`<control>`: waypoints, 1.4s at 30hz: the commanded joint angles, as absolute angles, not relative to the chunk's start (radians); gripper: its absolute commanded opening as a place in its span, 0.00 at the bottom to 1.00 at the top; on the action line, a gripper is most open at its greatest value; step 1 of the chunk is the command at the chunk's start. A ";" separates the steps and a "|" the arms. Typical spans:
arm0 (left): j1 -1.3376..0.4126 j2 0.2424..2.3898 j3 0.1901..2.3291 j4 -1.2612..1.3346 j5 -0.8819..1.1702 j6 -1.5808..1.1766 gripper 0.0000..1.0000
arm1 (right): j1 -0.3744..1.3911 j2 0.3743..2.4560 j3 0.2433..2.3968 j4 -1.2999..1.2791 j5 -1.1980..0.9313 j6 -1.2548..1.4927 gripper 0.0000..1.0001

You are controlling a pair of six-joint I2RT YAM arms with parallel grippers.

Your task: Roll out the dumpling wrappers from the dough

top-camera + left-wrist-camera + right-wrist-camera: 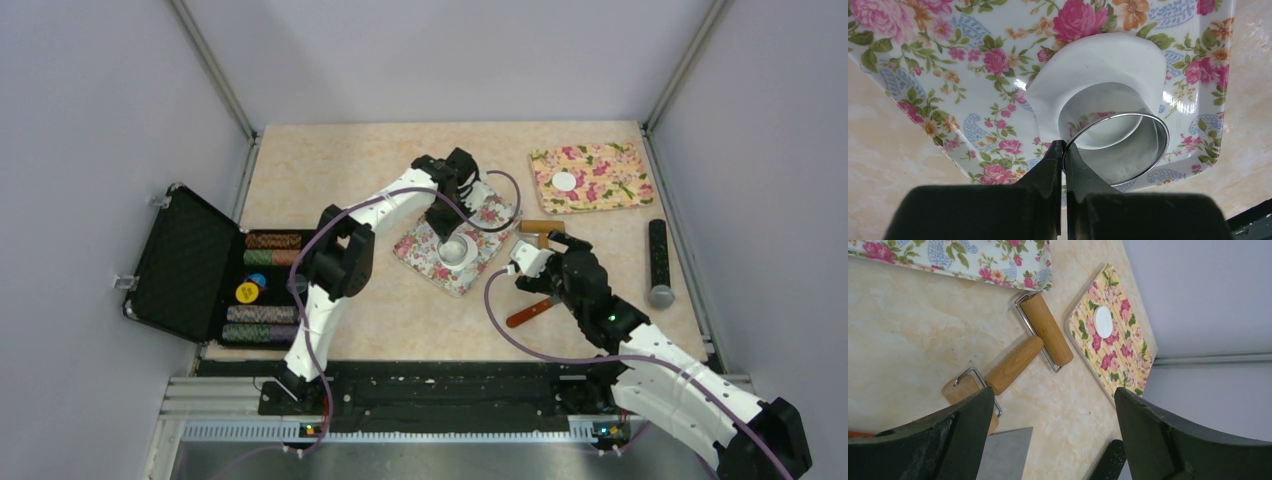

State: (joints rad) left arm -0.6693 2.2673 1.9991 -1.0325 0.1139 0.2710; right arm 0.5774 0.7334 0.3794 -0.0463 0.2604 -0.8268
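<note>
Dough (1098, 65) lies flattened on the pink floral mat (948, 75), mid frame, w/ left gripper (1064, 150) clamped on the metal ring (1155, 145) sitting on it. Right gripper (1054, 400) gapes wide nr the wooden roller (1045, 330); one wrapper (1103, 321) on the yellow mat (1120, 357), upper right.

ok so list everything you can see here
table: one, beige, under everything
white mat: one, floral, centre
yellow mat: one, floral, far right
dough: one, white, flattened on white mat
cutter: one, metal ring, on dough
wrapper: one, white, on yellow mat
roller: one, wooden, between mats
scraper: one, red handle, by right gripper
microphone: one, black, right edge
case: one, black, open, left edge
chips: four rows, patterned, in case
left gripper: black, shut on cutter
right gripper: black, open, near roller
</note>
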 commanded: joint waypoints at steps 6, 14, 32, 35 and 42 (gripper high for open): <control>-0.692 2.296 1.991 -1.015 0.064 0.258 0.00 | 0.568 0.715 0.375 -0.021 0.249 -0.822 0.89; -0.703 2.303 1.972 -1.012 0.016 0.273 0.00 | 0.568 0.715 0.375 -0.028 0.240 -0.822 0.89; -0.700 2.199 1.972 -0.942 0.065 0.217 0.44 | 0.568 0.728 0.376 -0.032 0.230 -0.819 0.89; -0.695 2.155 1.968 -0.919 0.092 0.195 0.49 | 0.568 0.733 0.380 -0.035 0.229 -0.811 0.89; -0.658 2.015 1.913 -0.868 0.149 0.163 0.82 | 0.568 0.762 0.479 -0.068 0.171 -0.714 0.89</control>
